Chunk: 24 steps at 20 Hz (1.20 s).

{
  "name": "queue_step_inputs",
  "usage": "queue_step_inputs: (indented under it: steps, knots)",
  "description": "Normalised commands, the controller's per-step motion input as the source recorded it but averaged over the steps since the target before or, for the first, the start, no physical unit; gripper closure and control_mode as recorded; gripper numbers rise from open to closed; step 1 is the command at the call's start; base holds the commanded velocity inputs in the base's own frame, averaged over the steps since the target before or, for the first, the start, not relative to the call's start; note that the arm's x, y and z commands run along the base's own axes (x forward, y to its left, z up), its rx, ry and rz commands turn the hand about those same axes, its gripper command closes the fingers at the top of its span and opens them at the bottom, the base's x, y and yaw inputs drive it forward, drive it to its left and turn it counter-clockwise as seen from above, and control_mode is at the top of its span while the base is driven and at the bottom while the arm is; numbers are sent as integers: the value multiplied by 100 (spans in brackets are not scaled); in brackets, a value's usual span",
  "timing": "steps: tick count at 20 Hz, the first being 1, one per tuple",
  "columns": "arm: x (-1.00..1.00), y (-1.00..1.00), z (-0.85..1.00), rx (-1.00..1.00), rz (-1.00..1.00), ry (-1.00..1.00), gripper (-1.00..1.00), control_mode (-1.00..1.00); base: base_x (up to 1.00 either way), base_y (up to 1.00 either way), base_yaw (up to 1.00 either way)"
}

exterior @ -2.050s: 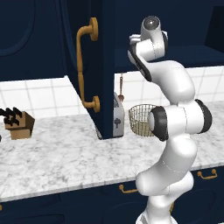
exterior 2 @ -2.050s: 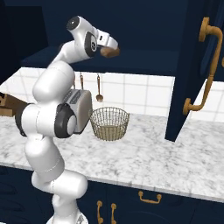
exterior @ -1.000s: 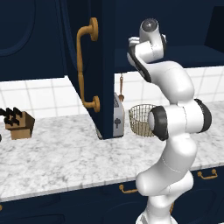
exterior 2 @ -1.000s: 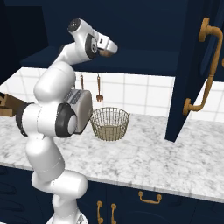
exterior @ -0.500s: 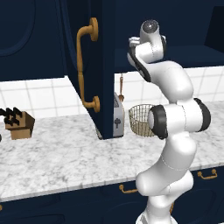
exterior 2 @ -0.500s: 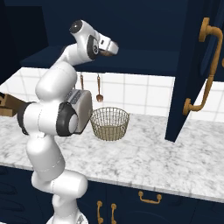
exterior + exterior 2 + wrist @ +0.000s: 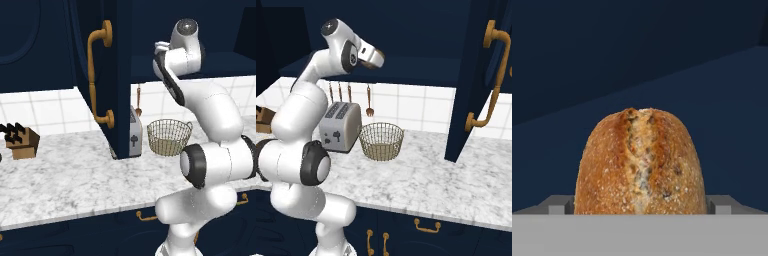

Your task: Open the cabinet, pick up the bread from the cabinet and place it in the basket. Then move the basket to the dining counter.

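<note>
Golden-brown crust: the bread (image 7: 641, 162), one roll, split along the top and dusted pale, lifted off the dark navy floor of the cabinet (image 7: 406, 45) and seen close up in the hand view, directly between the claw's (image 7: 641, 206) two fingers.

Claw: jaws closed, one grey fingertip (image 7: 559, 205) at each side of the roll, which is held.

Change over the last two seconds: the hand has shifted slightly to the left in the right base view. Base and counter items unmoved. Judged meaning: the roll is grasped and taking it out of the cabinet is the step in hand; placing it and carrying the basket remain.

Cabinet doors: both swung wide, one door (image 7: 107, 75) with its long brass handle (image 7: 97, 75) in the left base view, the other door (image 7: 481, 80) at the right of the right base view.

Basket (image 7: 381, 141): tan wire, upright on the marbled counter (image 7: 446, 185), just beside the toaster (image 7: 341, 126), below the cabinet opening. Appears to hold nothing.

Also present: knife block (image 7: 21, 141) at the far left; utensils (image 7: 369, 100) hanging on the tiled wall.

Obscured: the roll's underside is cut off at the bottom of the hand view.
</note>
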Motion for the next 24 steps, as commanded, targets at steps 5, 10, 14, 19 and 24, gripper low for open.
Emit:
queue_step_inputs:
  steps: [5, 10, 14, 19, 24]
  knots:
    - [-100, 0, 8, 7, -1, 0, 100, -100, 0, 0, 0]
    - [-100, 0, 1, 4, 0, 0, 100, -100, 0, 0, 0]
    - [-100, 0, 0, 3, 0, 0, 100, -100, 0, 0, 0]
    - [-100, 0, -36, 0, -3, 0, 100, -100, 0, 0, 0]
    - [-93, 0, -74, 0, -5, 7, 100, -100, 0, 0, 0]
